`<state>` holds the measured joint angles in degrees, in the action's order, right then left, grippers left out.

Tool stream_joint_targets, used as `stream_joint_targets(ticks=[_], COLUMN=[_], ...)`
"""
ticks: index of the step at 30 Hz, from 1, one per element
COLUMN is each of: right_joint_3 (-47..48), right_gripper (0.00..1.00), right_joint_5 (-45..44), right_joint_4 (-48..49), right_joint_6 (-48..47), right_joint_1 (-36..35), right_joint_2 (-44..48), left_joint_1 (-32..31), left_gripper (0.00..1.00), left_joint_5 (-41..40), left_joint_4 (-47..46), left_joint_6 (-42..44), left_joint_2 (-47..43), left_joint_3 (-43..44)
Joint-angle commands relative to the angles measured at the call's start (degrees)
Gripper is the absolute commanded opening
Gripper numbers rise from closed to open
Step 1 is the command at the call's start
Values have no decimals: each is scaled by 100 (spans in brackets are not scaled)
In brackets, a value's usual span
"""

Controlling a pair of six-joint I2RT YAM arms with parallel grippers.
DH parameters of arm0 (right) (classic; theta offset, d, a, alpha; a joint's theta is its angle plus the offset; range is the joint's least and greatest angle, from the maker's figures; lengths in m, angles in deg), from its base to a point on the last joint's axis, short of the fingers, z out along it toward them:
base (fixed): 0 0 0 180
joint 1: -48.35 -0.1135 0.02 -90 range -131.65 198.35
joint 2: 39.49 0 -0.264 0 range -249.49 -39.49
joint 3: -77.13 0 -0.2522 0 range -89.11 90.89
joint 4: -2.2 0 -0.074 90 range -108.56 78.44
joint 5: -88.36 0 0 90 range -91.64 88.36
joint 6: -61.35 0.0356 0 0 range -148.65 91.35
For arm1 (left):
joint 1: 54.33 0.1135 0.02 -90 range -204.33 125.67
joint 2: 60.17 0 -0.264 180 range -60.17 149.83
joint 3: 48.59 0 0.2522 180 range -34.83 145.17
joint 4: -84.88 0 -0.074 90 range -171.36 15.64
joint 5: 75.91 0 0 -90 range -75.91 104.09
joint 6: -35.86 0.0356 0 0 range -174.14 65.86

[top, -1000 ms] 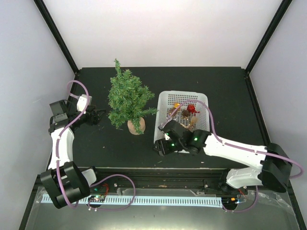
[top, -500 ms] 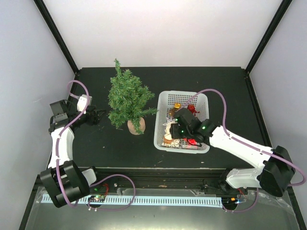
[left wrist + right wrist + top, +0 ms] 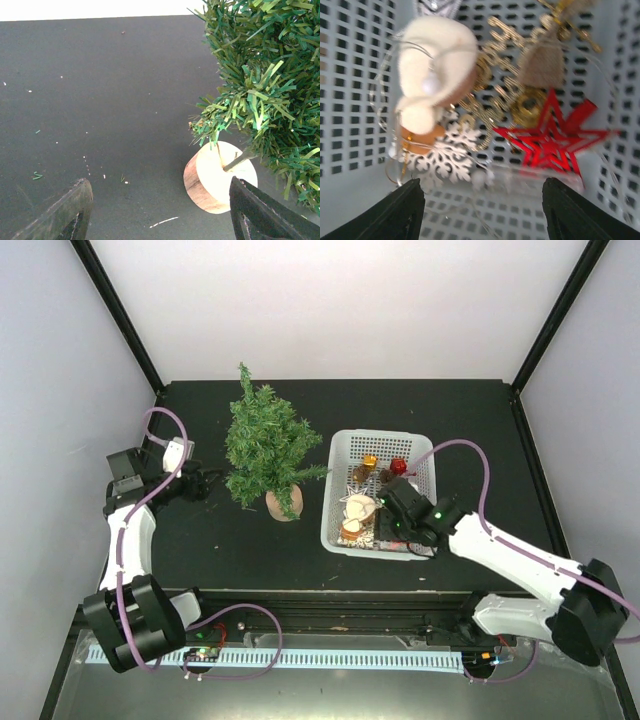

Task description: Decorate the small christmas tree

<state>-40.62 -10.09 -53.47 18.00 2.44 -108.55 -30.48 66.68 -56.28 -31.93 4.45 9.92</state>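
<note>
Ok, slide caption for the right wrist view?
Open right gripper above red star, white snowflake and cream ornament in basket.

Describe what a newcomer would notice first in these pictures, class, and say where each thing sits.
The small christmas tree stands out, bushy green on a round wooden base, left of centre on the dark table. Right of it, a white basket holds bright ornaments, among them a red star and a white snowflake. The right hand hangs open above them.
</note>
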Motion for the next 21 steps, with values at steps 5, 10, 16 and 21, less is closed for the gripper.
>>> stream_joint_targets(ticks=[5,10,16,21], right_joint_3=[-649,-802,-886,-464], right_gripper=[72,73,76,80], right_joint_5=[35,-238,-586,-204], right_joint_4=[-1010,-1714,-2321,-1743], right_joint_6=[988,1277,1719,934], right_joint_1=[74,225,401,400], right_joint_2=[1150,1344,1496,1351], left_joint_1=[-199,-245,-256,-258], left_gripper=[75,75,75,75], left_joint_5=[-21,-34,-91,-88], left_joint_4=[13,-27,-59,-64], left_joint_6=[-86,-112,-110,-155], left_joint_2=[-96,-89,-55,66], left_joint_3=[162,160,204,349])
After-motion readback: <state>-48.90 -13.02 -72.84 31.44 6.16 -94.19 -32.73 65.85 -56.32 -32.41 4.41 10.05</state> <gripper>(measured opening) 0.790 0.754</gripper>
